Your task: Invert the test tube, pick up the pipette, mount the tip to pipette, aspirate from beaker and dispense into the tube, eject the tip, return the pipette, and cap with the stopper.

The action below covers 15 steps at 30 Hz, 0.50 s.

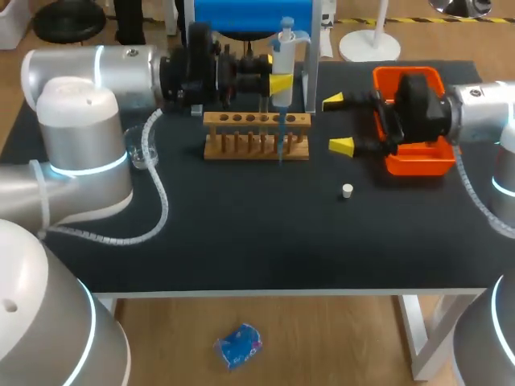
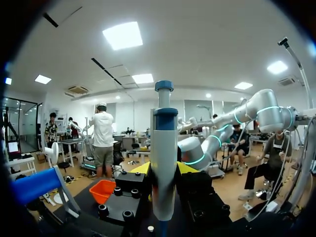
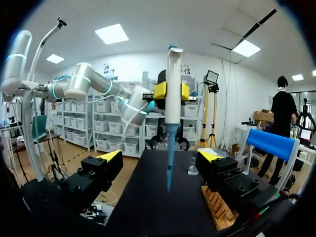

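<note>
Fingers of left gripper [image 1: 282, 83]: clamped on pipette [image 1: 287, 48], upright over rack [image 1: 256, 121] by far edge of table [image 1: 241, 241]. Right gripper [image 1: 337, 125]: spread, beside rack. Not dispensing; tube itself unclear. Keep vertical, centre blue tip [image 1: 280, 149], plunge slowly.

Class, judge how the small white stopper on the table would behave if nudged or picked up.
The stopper looks tiny, so it is probably light and easily knocked aside. It appears round, so it may roll if tipped over.

Orange bin [image 1: 418, 166], wooden rack [image 1: 241, 151], black table [image 1: 241, 233]
</note>
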Tool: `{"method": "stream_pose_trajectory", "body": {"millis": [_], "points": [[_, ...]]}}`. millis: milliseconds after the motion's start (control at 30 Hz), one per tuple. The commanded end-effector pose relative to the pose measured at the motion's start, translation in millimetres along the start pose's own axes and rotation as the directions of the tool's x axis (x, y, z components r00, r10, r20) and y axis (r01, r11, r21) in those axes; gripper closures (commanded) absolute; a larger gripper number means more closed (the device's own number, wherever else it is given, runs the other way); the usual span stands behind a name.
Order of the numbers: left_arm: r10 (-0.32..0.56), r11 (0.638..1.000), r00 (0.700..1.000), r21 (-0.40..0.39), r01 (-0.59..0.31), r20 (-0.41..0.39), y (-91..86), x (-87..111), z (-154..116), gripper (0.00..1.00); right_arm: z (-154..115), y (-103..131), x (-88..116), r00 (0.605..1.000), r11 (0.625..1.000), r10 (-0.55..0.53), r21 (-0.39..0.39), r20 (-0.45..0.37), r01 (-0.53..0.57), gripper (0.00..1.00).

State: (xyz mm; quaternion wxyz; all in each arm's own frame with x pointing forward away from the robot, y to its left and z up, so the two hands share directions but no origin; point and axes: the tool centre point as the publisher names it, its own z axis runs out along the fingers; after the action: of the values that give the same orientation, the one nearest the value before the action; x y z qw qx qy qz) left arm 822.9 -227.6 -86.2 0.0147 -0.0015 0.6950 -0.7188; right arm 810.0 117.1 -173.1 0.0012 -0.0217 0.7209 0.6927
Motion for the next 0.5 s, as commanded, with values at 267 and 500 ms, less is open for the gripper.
{"method": "stream_pose_trajectory", "body": {"millis": [267,500], "points": [[-0.019,1.000,1.000,-0.004,0.019,0.016,29.3,5.4,-2,1.00,26,12,-14,0.999,0.999,0.044,-0.021,0.002,-0.044,0.00],[-0.008,1.000,1.000,-0.002,0.008,0.021,36.3,2.4,-1,1.00,43,11,-13,0.998,0.998,0.060,-0.029,-0.016,-0.061,0.00]]}}
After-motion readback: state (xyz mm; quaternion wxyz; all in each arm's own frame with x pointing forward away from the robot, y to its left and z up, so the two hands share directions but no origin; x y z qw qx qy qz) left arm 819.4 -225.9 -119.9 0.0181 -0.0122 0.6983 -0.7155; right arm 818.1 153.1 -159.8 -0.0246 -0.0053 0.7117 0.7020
